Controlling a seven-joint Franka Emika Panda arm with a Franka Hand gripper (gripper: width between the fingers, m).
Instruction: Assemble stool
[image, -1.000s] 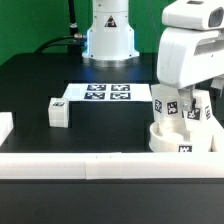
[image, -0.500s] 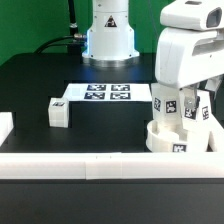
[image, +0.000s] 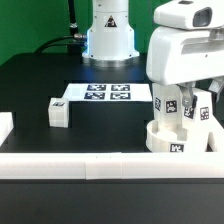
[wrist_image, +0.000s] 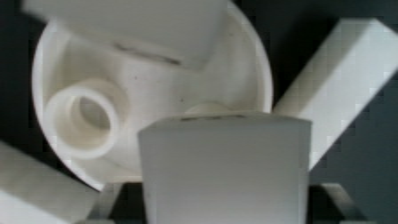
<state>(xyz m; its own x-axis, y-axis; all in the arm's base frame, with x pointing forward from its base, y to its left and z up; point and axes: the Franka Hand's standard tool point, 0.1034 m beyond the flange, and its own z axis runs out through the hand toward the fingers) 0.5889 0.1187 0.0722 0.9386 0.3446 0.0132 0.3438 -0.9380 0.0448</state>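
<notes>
Franka arm's gripper (image: 188, 98) is clamping at a narrow setting on the flat sides of a white leg block (wrist_image: 222, 160). It is holding the block upright over the thick round seat (image: 172, 142), which is sitting at the exterior view's right, just behind the long border rail (image: 90, 162). One neighbouring leg appears to be standing on the seat close on one side. A loose leg block (image: 58, 112) is lying well apart toward the exterior view's left, near the marker board (image: 105, 93). The parts are looking like stiff, light moulded plastic with smooth faces, so they are probably slippery under the pads. The best hold is likely the one shown, across two opposite flat faces high on the block, leaving its lower end free for a round socket (wrist_image: 80, 110) in the seat. The seat is resting unclamped on the flat black table (image: 30, 85), so it could be sliding or turning under any push. Room is tight around the seat, hemmed in by leg and rail, and open toward the exterior view's left.
</notes>
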